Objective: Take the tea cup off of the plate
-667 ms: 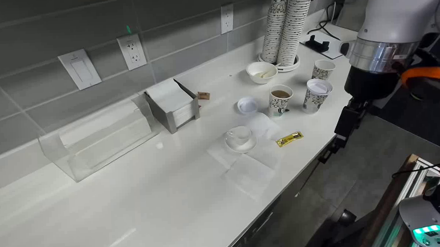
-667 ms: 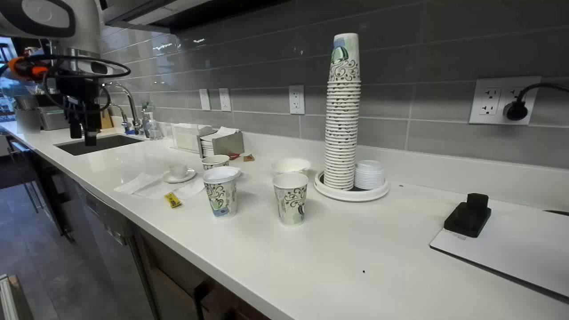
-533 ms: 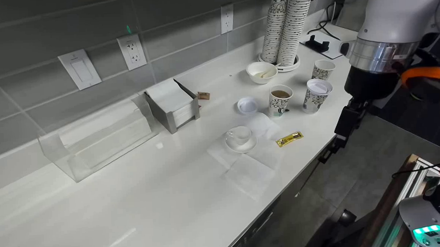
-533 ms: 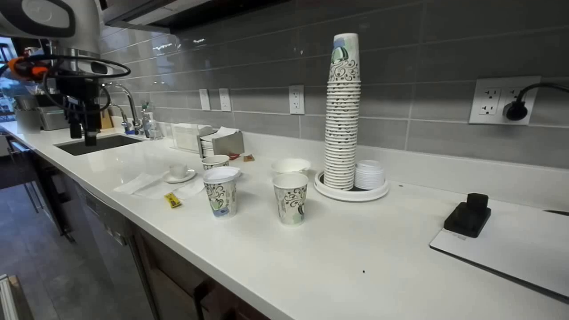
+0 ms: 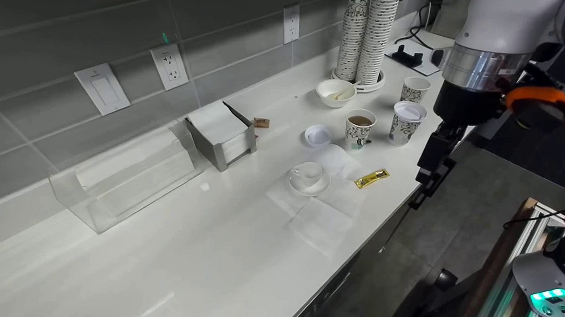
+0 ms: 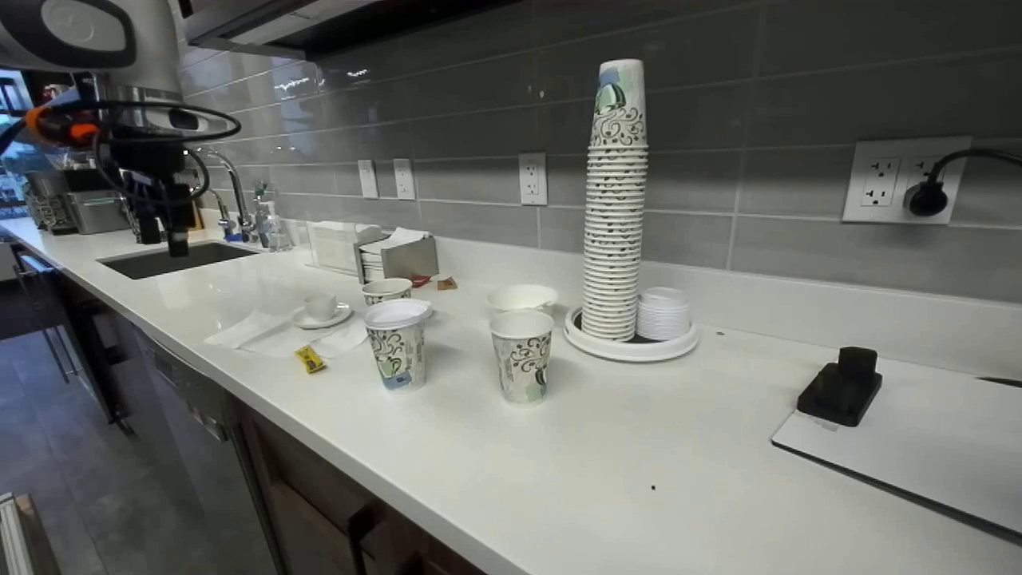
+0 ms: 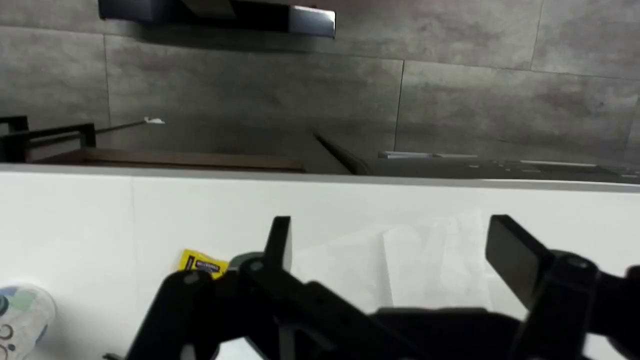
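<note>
The tea cup (image 5: 310,172) is very small, white and round, with a handle. It stands upright on the plate (image 5: 311,192), a white saucer resting on paper napkins. In an exterior view the cup (image 6: 320,305) and plate (image 6: 338,318) also show. My gripper (image 5: 421,193) hangs above the counter's front edge, apart from the cup and well to its side. In the wrist view its two black fingers (image 7: 391,235) are wide apart with nothing between them; napkins and counter show below. The cup and plate are not visible in the wrist view, where the gripper body covers the lower part.
A yellow packet (image 5: 371,178) lies beside the napkins (image 5: 321,226). Patterned paper cups, one with coffee (image 5: 359,130), a small white lid (image 5: 317,135), a white bowl (image 5: 336,93) and tall cup stacks (image 6: 615,216) stand nearby. A napkin holder (image 5: 221,136) is near the wall.
The arm and gripper have shifted and tilted slightly, moving a little toward the counter in the exterior views. The cup, plate and other objects have not moved.
</note>
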